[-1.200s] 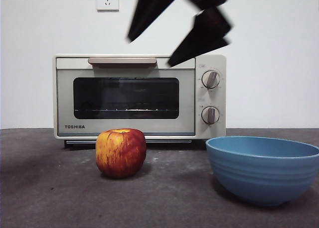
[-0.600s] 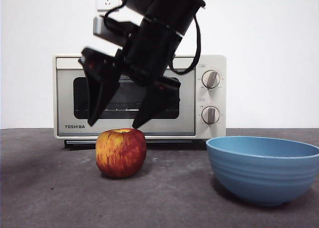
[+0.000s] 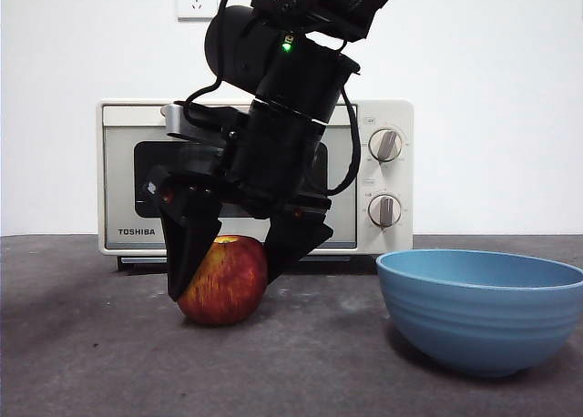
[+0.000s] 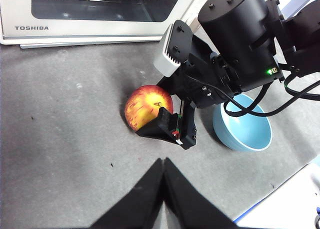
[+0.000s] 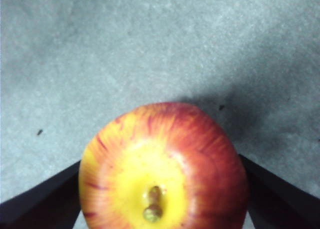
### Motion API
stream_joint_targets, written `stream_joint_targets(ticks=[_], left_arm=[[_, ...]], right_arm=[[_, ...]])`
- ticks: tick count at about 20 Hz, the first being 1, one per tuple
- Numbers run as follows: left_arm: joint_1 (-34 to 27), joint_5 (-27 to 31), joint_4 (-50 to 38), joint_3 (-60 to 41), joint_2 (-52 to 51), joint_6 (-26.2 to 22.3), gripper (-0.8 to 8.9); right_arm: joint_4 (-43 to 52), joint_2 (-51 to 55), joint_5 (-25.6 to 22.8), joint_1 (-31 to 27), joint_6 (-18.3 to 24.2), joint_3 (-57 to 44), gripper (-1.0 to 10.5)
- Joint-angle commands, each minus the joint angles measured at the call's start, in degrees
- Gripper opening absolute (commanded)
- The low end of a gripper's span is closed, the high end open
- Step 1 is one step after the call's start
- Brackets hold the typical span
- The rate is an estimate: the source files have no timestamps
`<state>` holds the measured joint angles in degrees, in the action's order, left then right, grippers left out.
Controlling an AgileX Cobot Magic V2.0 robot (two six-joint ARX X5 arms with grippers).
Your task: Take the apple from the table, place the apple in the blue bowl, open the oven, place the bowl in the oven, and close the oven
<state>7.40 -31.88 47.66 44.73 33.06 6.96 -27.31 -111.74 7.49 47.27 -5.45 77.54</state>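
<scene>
Three views, catalogued in order.

Front view: right gripper point(image 3: 228, 271), down from its place above the oven's top a second ago and its hover over the fruit half a second ago, now stands at table level with one black jaw on each side of the apple point(image 3: 223, 280). Apple unmoved on the table point(image 3: 91, 362), in front of the oven point(image 3: 255, 176). Oven door shut, handle untouched. Blue bowl point(image 3: 483, 310) empty as far as this low angle shows, standing well apart from the apple.

Left wrist view: left gripper point(image 4: 163, 161), jaws pressed together with nothing between them, waits off to the side, away from the work. It looks across at the right arm bent over the apple point(image 4: 147, 108); blue bowl point(image 4: 242, 127) just beyond that arm, interior bare; oven point(image 4: 95, 14) behind.

Right wrist view: apple point(image 5: 165, 169) fills the space between the two jaws, stem upward, a jaw close against each flank. Whether the jaws already press the skin or only bracket it cannot be told; no lift shows, the fruit sits on the table point(image 5: 125, 49).

Judgement: descent complete, first step at the point of grasp; squeeze and lift, the transfer to the bowl and all oven steps remain.
</scene>
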Motion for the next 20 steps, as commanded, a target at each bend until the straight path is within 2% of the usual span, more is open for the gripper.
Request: stream_joint_targets(ticks=[1, 4, 10, 15, 20], left_arm=[[0.13, -0.28, -0.57, 1.07, 0.31, -0.28, 0.07], [0.13, -0.28, -0.59, 1.07, 0.31, -0.28, 0.07], [0.13, -0.28, -1.01, 1.07, 0.31, -0.28, 0.07], [0.13, -0.28, -1.01, 1.07, 0.31, -0.39, 0.07], [0.13, -0.28, -1.53, 1.07, 0.31, -0.5, 0.07]], right_arm=[[-0.22, -1.14, -0.07, 0.72, -0.94, 1.22, 4.2], [-0.9, -1.11, -0.04, 0.66, -2.1, 1.25, 3.3], [-4.92, 1.57, -0.11, 0.63, -2.1, 4.74, 3.2], [-10.29, 10.34, -0.55, 0.59, -2.05, 6.82, 3.2], [-19.32, 21.92, -5.64, 0.17, -1.42, 6.38, 3.2]])
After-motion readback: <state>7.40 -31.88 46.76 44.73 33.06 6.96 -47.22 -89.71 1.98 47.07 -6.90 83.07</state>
